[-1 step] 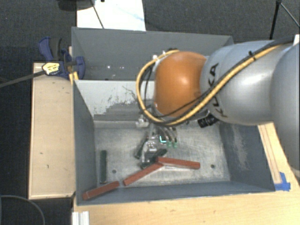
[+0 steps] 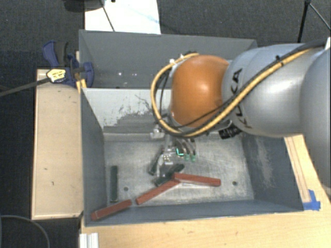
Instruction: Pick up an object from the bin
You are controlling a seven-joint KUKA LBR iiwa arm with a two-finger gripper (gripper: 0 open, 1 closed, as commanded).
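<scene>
My gripper (image 2: 166, 167) hangs low over the middle of the bin floor, under the arm's orange cover. Just below it lies a red-brown flat stick (image 2: 199, 180), pointing right. The upper end of a second red-brown stick (image 2: 155, 192) meets it there and slants down to the left. A small dark piece (image 2: 166, 180) sits where the two sticks meet, right under the gripper; whether it touches the gripper is not clear.
A third red-brown stick (image 2: 111, 210) lies along the front wall at the lower left. A dark green stick (image 2: 113, 183) lies upright in the view near the left wall. The arm covers the bin's back right part.
</scene>
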